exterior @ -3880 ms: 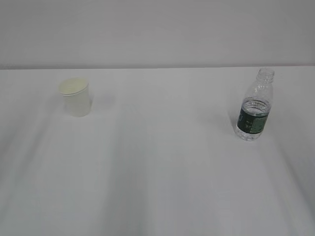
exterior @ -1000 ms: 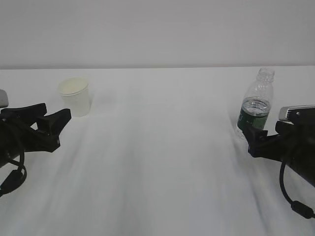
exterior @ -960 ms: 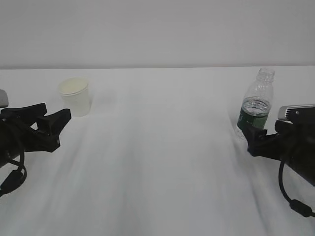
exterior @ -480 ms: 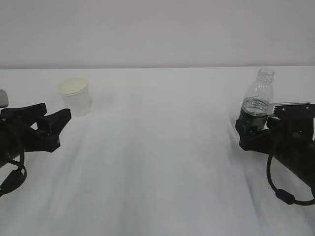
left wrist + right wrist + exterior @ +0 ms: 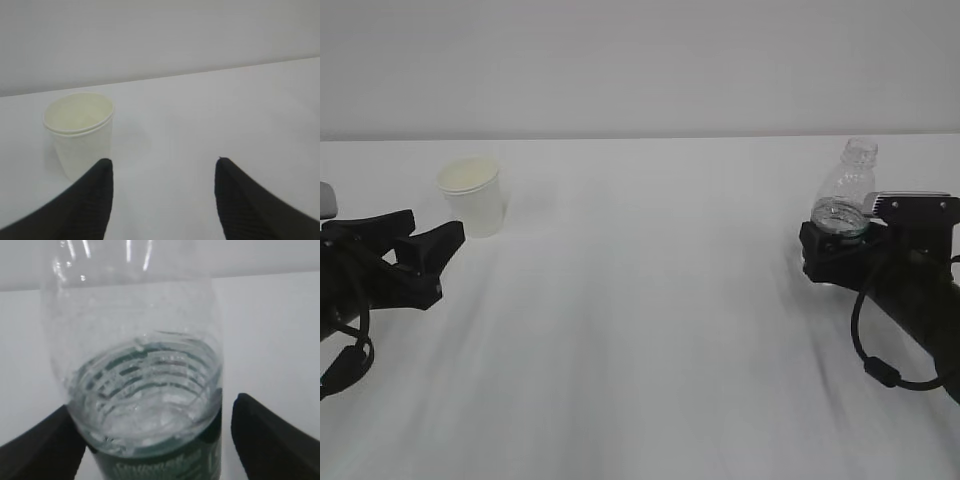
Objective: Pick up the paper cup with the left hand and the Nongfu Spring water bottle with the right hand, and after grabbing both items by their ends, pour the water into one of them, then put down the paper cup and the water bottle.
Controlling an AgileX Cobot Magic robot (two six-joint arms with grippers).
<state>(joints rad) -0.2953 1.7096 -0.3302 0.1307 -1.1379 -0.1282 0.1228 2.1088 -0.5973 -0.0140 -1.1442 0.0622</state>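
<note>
On the left, the left end effector (image 5: 425, 240) hangs low over the white tabletop (image 5: 650, 330) with its two black fingers spread apart and nothing between them. The paper cup (image 5: 471, 196) stands upright just ahead of it, a little beyond the fingertips and apart from them. In the left wrist view the cup (image 5: 80, 132) sits in front of the left finger (image 5: 82, 200) rather than centred in the gap, and the right finger (image 5: 245, 200) has bare tabletop ahead of it. The cup's cream inside shows no liquid.

On the right, the right end effector (image 5: 835, 255) has its fingers spread wide on either side of the Nongfu Spring water bottle (image 5: 848, 190), which stands upright and uncapped between them. In the right wrist view the bottle (image 5: 145, 390) fills the gap, with one finger (image 5: 42, 450) to its left and the other (image 5: 272, 440) to its right at the height of the dark green label (image 5: 165, 462). A strip of tabletop shows between the bottle and the right-hand finger; whether the left-hand finger touches the plastic I cannot quite tell. The water (image 5: 150, 405) stands at about the top of the label band.
</note>
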